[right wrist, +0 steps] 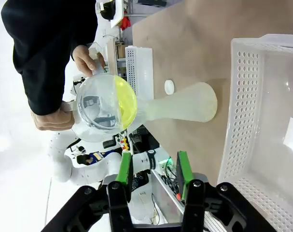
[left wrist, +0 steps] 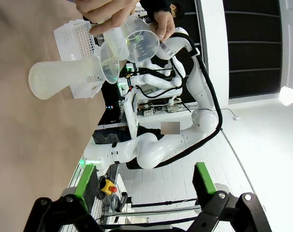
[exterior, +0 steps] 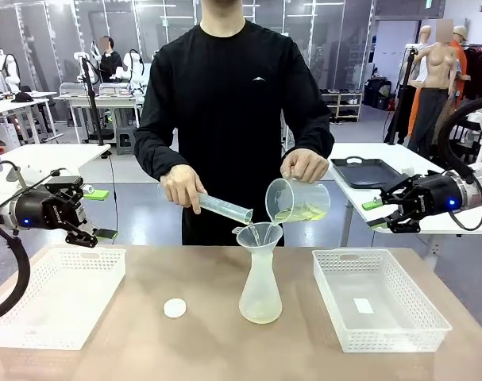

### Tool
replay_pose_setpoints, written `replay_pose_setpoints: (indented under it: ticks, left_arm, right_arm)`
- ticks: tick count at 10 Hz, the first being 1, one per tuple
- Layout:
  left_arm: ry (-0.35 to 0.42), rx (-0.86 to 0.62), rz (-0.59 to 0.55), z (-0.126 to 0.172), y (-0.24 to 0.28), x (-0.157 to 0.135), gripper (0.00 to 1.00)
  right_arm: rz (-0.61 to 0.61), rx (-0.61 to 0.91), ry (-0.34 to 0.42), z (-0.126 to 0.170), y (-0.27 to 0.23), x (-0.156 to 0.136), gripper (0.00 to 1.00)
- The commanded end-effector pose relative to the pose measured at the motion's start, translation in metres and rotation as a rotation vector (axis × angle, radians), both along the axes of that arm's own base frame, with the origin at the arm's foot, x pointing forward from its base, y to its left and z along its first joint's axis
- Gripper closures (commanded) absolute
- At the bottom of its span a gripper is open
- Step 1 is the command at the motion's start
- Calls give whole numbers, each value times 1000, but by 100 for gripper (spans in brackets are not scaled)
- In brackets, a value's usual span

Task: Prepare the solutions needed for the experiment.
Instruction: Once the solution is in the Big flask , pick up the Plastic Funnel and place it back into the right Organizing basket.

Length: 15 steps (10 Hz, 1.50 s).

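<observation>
Tabletop [exterior: 185, 274] nearest the robot carries the left basket [exterior: 66, 249], the right basket [exterior: 360, 254] and a small white cap [exterior: 175, 308]. At centre stands a flask [exterior: 260, 294], long axis upright, with a funnel [exterior: 258, 235] seated in its mouth.

Left gripper [exterior: 94, 234] hovers above the left basket's far edge, fingers pointing inward. Its jaws are spread wide and empty, as the left wrist view [left wrist: 145, 176] confirms. Right gripper [exterior: 379, 214] hangs beyond the right basket, level, fingers pointing toward the centre. Its pads stand partly apart with nothing between them [right wrist: 153, 169].

Farther off, the person tilts a beaker [exterior: 298, 198], spout down over the funnel. The solutions [exterior: 304, 213], a pale yellow-green liquid, pool in the beaker's lowered side. The person's other hand [exterior: 181, 186] holds a graduated cylinder [exterior: 223, 208] slanted toward the funnel.

Judgement: the liquid lies between the two grippers, well apart from both and nearer the right one. Pouring rests with the person, and neither arm is placed to grasp
</observation>
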<state>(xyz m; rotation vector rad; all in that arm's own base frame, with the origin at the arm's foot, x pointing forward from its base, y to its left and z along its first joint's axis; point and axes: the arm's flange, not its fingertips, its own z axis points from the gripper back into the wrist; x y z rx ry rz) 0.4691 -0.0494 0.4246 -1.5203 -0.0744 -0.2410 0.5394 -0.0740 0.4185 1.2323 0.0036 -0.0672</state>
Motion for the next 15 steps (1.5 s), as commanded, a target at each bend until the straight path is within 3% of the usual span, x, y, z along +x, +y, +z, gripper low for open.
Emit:
replay_pose_setpoints:
  ticks: [1, 3, 7, 8, 15]
  left_arm:
    - [-1, -11, -7, 2, 0, -1, 0]
    - [-1, -11, -7, 2, 0, -1, 0]
    - [-1, -11, -7, 2, 0, -1, 0]
    - [-1, -11, -7, 2, 0, -1, 0]
    - [-1, -11, -7, 2, 0, -1, 0]
  right_arm:
    - [-30, 28, 9, -3, 4, -3, 52]
    - [-88, 48, -42, -4, 2, -11, 52]
    - [-139, 127, -68, -13, -3, -22, 52]
    - [-120, 94, -20, -10, -8, -11, 52]
    - [-120, 94, -20, -10, -8, -11, 52]
